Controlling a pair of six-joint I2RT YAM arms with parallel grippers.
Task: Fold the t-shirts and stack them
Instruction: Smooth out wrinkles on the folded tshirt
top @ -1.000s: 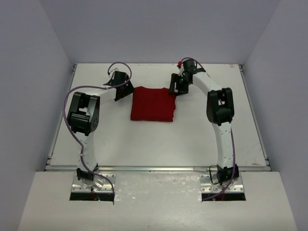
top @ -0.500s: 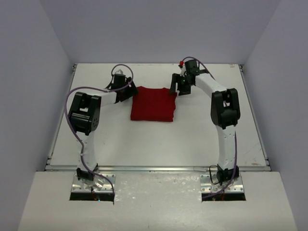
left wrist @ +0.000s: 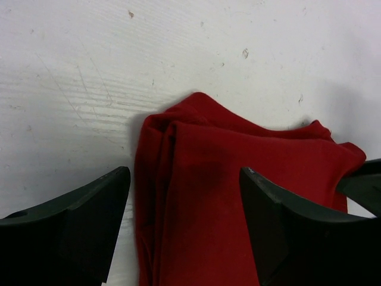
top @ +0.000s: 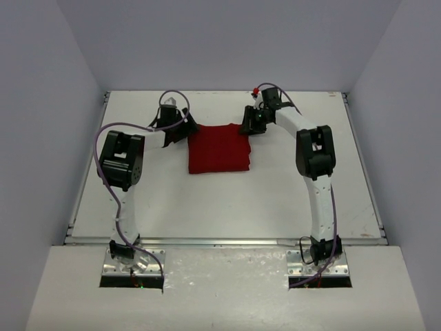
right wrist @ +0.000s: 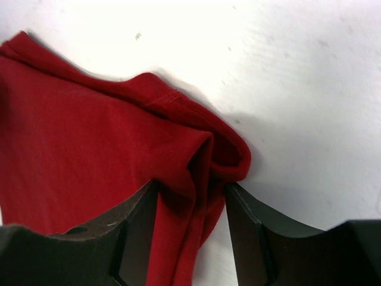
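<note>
two wrist views: only these show the cloth up close. the left wrist camera shows stacked folded edges at one corner of the t-shirt [left wrist: 238, 196]; the right wrist camera shows a stitched hem and a rolled ridge of cloth
top view: only here is the whole layout seen, with the dark red t-shirt folded to a rough rectangle, flat on the white table [top: 275, 200], in its far middle, between the two grippers
left gripper [left wrist: 184, 179]: jaws spread wide over the shirt's far left corner; one finger [left wrist: 89, 232] sits just beside the folded edge over bare table, the other [left wrist: 286, 238] over the cloth; nothing is clamped
right gripper [right wrist: 190, 186]: jaws drawn in on the shirt's far right corner, the ridge of cloth bunched between them and touching both fingers [right wrist: 137, 232]; it is grasping the t-shirt
left arm [top: 120, 162]: rises from its base at the near left, elbow bent outward, forearm reaching toward the far side and inward to the shirt; a purple cable [top: 103, 134] loops along it
right arm [top: 315, 148]: rises from the near right base, elbow high, forearm angled inward and down to the shirt's corner
</note>
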